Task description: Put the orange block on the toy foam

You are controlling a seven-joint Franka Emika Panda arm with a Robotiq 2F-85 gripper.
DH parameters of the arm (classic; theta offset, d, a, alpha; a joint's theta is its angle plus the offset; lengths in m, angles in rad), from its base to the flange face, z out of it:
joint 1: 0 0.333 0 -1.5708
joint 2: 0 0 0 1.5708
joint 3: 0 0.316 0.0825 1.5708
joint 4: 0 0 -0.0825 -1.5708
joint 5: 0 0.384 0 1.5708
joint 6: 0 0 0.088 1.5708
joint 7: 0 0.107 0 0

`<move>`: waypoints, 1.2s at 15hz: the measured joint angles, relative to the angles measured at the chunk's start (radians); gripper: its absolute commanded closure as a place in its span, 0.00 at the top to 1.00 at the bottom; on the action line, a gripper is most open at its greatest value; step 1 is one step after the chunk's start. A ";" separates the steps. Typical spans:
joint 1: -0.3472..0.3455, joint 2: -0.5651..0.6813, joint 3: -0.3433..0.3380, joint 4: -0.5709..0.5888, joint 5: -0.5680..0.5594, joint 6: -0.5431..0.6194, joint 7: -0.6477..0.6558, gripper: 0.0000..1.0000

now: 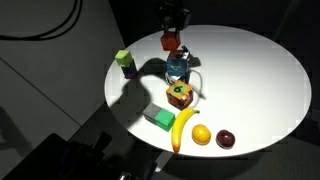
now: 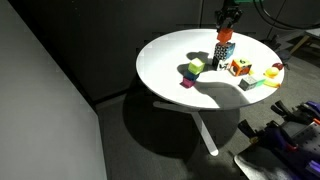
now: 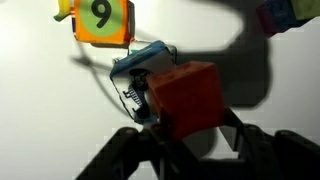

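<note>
The fingers (image 3: pixel 122 152) are clenched on the orange block (image 3: pixel 186 96). They hold it in the air over the white table (image 1: pixel 250 70), just above the toy foam (image 1: pixel 178 68). Whether block and toy already touch, I cannot tell.

In the wrist view the toy shows at 10 o'clock of the block and is only partly covered by it, so the block looks offset rather than centred. My judgement is that the block should be nudged toward 10 o'clock until it sits over the toy's top. Its faces should be squared to the toy's edges, and it should then go down slowly.

The toy's top looks small, so a sideways push could tip it. The fingers should let go only once the block rests flat, then rise straight up.

In an exterior view the numbered cube (image 1: pixel 180 95) stands near the toy at 6 o'clock. The green-and-purple block (image 1: pixel 125 62) lies well apart at 9 o'clock. Only 1 of the 2, the cube, is near enough to matter.
</note>
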 measured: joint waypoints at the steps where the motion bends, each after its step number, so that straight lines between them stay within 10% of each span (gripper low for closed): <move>1: -0.002 0.001 0.000 0.001 0.002 0.000 0.000 0.28; 18: -0.017 0.029 -0.002 0.012 0.003 -0.001 0.000 0.28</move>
